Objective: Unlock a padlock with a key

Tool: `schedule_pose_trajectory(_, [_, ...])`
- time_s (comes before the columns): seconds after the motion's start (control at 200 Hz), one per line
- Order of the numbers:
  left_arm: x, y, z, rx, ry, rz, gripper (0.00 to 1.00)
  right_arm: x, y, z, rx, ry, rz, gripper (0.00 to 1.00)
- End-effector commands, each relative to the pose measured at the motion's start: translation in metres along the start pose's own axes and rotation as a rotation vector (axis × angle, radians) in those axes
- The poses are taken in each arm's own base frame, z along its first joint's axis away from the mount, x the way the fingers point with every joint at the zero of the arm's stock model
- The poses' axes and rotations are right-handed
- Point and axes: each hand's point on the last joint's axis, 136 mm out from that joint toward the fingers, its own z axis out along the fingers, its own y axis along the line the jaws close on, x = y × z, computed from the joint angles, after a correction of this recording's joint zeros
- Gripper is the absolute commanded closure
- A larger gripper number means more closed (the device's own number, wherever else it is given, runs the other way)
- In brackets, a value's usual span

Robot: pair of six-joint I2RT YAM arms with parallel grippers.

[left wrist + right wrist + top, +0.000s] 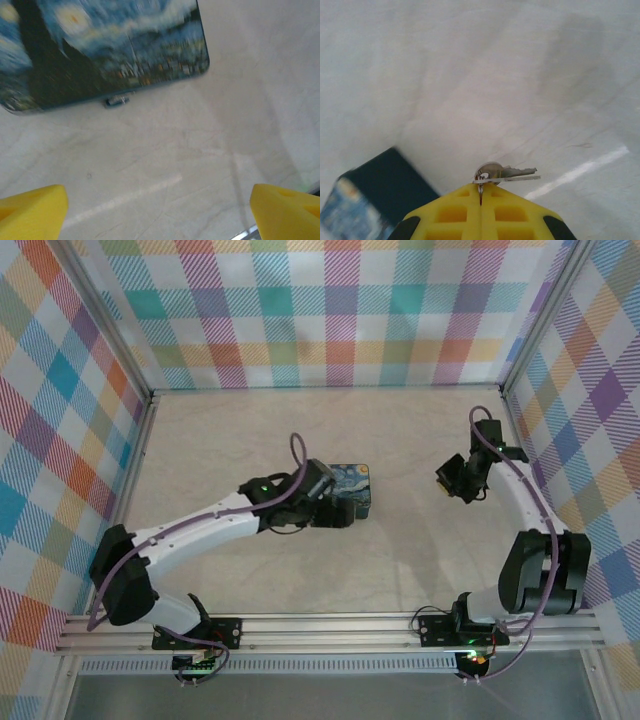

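Reaching from the left base toward the middle of the tabletop [400, 430], the left arm [200, 530] places the left end effector [325, 505] at the near edge of a flat box [355, 485] printed with a swirling night-sky painting. In the left wrist view, the left end effector [160, 210] has its yellow fingers [30, 210] spread wide apart above bare tabletop, gripping nothing. The box [100, 50] lies ahead of them. A small dark item [117, 101] sits against the box's near edge, too blurred to identify.

On the right side, the right arm [530, 510] holds the right end effector [452, 480] well apart from the box. In the right wrist view, the right end effector [481, 192] has its fingers pressed together, clamped on the key [517, 173] at its ring end. The blade projects sideways to the right, above the tabletop. The box [365, 200] appears at lower left.
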Motion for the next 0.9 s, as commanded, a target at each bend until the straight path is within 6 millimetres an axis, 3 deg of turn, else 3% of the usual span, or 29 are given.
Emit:
schedule_pose_trajectory(0.0, [-0.025, 0.001, -0.02, 0.087, -0.065, -0.079, 0.06, 0.013, 0.061, -0.032, -0.236, 0.023, -0.165, 1.0])
schedule_pose_trajectory(0.145, [-0.05, -0.005, -0.036, 0.211, -0.109, -0.143, 0.08, 0.037, 0.118, -0.065, -0.482, 0.096, -0.271, 1.0])
schedule_pose_trajectory(0.335, [-0.078, -0.013, -0.058, 0.299, -0.222, -0.116, 0.1, 0.062, 0.164, -0.107, -0.7, 0.196, -0.269, 1.0])
schedule_pose_trajectory(0.42, [-0.093, -0.019, -0.067, 0.364, -0.278, -0.107, 0.09, 0.071, 0.175, -0.121, -0.751, 0.233, -0.254, 1.0])
schedule_pose_trajectory(0.46, [-0.101, -0.022, -0.07, 0.4, -0.302, -0.102, 0.01, 0.075, 0.18, -0.127, -0.774, 0.256, -0.243, 1.0])
schedule_pose_trajectory(0.515, [-0.11, -0.027, -0.076, 0.452, -0.333, -0.083, 0.0, 0.08, 0.187, -0.137, -0.814, 0.276, -0.237, 1.0])
schedule_pose_trajectory(0.575, [-0.117, -0.035, -0.082, 0.517, -0.36, -0.054, 0.12, 0.085, 0.192, -0.147, -0.836, 0.286, -0.227, 1.0])
schedule_pose_trajectory(0.735, [-0.132, -0.049, -0.096, 0.625, -0.422, -0.002, 0.08, 0.097, 0.201, -0.166, -0.896, 0.345, -0.194, 1.0])
schedule_pose_trajectory(0.895, [-0.134, -0.073, -0.109, 0.777, -0.443, 0.096, 0.17, 0.115, 0.205, -0.174, -0.923, 0.4, -0.183, 1.0])
